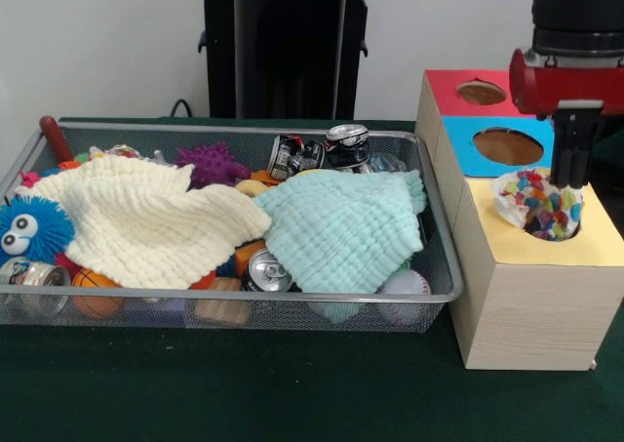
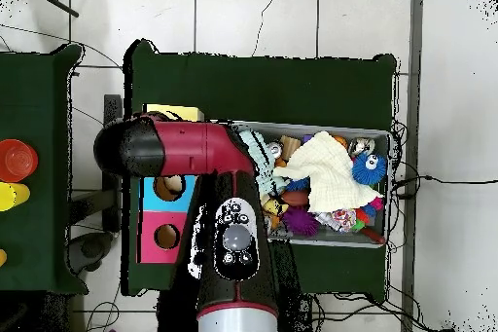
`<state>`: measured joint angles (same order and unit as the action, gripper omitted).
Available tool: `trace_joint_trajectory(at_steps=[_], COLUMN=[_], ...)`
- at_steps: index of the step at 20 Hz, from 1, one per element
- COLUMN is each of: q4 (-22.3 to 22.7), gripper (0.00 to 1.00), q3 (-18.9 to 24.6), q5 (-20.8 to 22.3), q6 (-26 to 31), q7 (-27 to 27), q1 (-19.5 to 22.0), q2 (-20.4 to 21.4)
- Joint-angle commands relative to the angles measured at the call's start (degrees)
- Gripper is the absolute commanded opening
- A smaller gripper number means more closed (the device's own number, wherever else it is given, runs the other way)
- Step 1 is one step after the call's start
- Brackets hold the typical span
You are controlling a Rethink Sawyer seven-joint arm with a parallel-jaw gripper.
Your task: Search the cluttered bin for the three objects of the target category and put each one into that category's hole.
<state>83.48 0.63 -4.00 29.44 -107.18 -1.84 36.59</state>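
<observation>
The confetti cloth (image 1: 538, 204) sits bunched in the hole (image 1: 561, 229) of the yellow-topped section, at the near end of the wooden box (image 1: 531, 305) on the right of the bench (image 1: 244, 393), with much of its bulk puffed above the rim rather than dropped through. Like the other two cloths it looks light, soft and limp, so it should fold and snag rather than slide, and may need a push at its centre to go down. The cream waffle cloth (image 1: 146, 222) lies spread over the left and middle of the bin (image 1: 444, 296), the mint-green waffle cloth (image 1: 341, 229) over its right part, their edges just touching near the middle. Both drape over cans and balls, so a pinch on a raised fold near the middle of each cloth seems the safest hold; an edge grab would likely trail fabric and drag clutter along. The end effector (image 1: 570, 169) hangs straight down from the red wrist at the cloth's far right edge, right over the hole; its dark fingers appear close together, but I cannot tell whether they still pinch the fabric or have let go. From overhead, the arm (image 2: 185, 148) reaches across the box and hides the yellow hole entirely.
</observation>
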Motion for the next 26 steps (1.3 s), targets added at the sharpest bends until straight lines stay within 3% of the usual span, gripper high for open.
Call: trace_joint_trajectory(at_steps=[1, 20, 26], q4=[7.4, 3.1, 3.1], gripper=[0.0, 0.0, 0.0], q3=[6.4, 8.7, 8.6], q5=[-2.0, -1.8, -1.6], q6=[8.8, 17.8, 17.2], q7=[-2.7, -2.2, -2.7], q1=[2.9, 4.7, 4.4], q2=[0.5, -5.1, -5.3])
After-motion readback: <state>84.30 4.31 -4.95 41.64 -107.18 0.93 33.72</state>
